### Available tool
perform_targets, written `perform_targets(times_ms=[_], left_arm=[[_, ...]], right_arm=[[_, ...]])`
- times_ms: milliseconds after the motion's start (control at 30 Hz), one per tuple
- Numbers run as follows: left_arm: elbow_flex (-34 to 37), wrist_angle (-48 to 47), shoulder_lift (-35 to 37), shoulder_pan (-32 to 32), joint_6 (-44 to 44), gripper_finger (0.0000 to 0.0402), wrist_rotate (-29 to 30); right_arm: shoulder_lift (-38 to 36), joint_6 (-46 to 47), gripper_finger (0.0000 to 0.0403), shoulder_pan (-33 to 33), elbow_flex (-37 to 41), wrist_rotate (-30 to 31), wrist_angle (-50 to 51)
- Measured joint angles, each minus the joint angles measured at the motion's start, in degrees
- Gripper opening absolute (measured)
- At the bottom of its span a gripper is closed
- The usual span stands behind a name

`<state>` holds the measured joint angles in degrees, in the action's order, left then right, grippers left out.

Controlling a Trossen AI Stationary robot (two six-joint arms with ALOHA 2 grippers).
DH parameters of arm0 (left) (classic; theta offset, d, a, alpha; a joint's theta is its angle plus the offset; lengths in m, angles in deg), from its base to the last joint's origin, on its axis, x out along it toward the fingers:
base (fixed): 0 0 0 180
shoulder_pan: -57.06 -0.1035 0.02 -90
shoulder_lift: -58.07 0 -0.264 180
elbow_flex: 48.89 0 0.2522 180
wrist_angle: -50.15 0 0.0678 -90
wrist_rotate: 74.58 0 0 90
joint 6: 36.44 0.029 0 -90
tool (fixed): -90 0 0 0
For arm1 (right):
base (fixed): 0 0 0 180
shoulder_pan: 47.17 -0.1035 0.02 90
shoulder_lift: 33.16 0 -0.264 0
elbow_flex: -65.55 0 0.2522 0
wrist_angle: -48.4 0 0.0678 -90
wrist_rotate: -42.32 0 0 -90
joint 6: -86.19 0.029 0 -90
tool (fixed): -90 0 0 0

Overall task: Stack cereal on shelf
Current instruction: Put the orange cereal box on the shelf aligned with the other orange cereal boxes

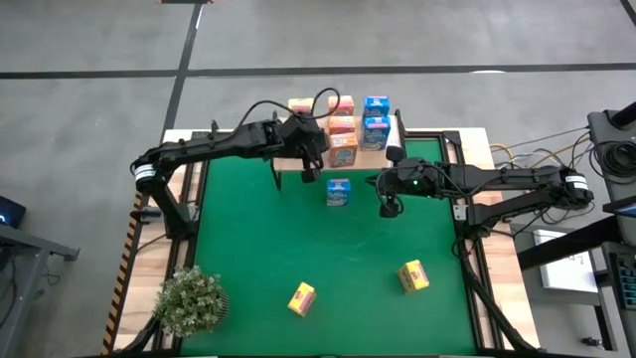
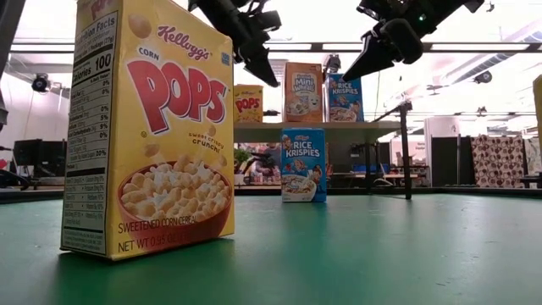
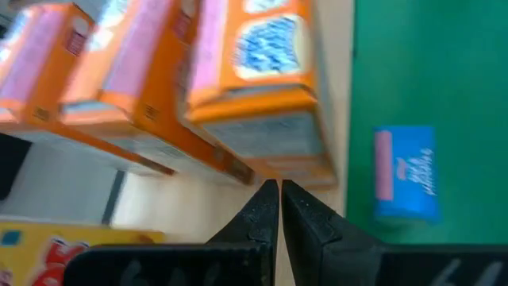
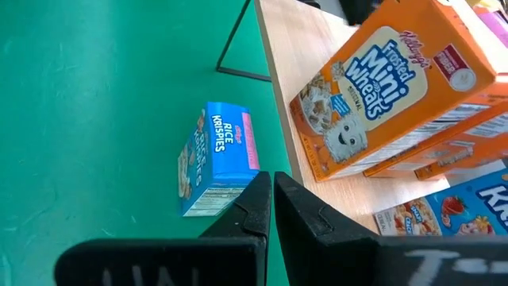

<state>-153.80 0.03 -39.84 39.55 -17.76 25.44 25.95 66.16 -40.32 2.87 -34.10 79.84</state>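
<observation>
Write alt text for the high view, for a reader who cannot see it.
Overhead, two dark arms meet at a light-wood shelf behind a green mat; the left hand and right hand, both shut, flank a blue cereal box on the mat. Two yellow boxes lie near the front, beside a potted plant.

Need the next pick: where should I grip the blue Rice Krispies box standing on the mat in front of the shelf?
The blue Rice Krispies box stands upright and alone on the mat. Probably come straight down with the right gripper, nearest it, and pinch the two broad faces near the top; the narrow depth suits the gripper.
</observation>
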Motion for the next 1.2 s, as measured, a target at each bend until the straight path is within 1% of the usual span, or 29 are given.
perform_targets(times_ms=[133, 200, 300, 400, 500, 667, 700, 800, 1200], left_arm=[[0.0, -3.7, 0.2, 1.8, -1.3, 0.0, -0.6], [0.2, -4.2, 0.2, 3.2, -1.4, 0.0, -3.4], [0.8, -2.1, 0.2, 5.3, -0.7, 0.0, -8.4], [2.7, 2.4, 0.2, 6.8, 0.1, 0.0, -8.4], [4.6, 5.9, 0.2, 6.9, 0.3, 0.0, -6.4], [5.9, 9.5, -0.1, 6.7, 0.3, 0.0, 3.7], [6.0, 10.4, -0.1, 6.7, 0.3, 0.0, 4.9], [6.1, 12.4, -0.1, 6.5, 0.3, 0.0, 5.5], [6.2, 12.4, -0.1, 5.6, 0.1, 0.0, 6.2]], right_arm=[[0.0, 1.4, 0.0009, 1.9, 0.0, 0.1, -1.0], [0.4, 2.2, 0.0009, 3.3, 0.0, 0.1, -2.6], [1.2, 2.5, 0.0009, 6.1, 0.2, 0.1, -4.2], [2.8, 2.2, 0.0009, 8.3, 0.2, 0.1, -5.3], [4.5, 1.7, 0.0009, 9.5, 0.2, -0.1, -6.3], [6.1, 0.5, 0.0009, 10.1, 0.2, -0.1, -6.5], [6.1, 0.5, 0.0009, 10.1, 0.2, -0.1, -6.5], [6.1, 0.5, 0.0009, 10.1, 0.2, -0.1, -6.6], [6.0, 0.5, 0.0009, 10.1, 0.2, -0.1, -6.6]])
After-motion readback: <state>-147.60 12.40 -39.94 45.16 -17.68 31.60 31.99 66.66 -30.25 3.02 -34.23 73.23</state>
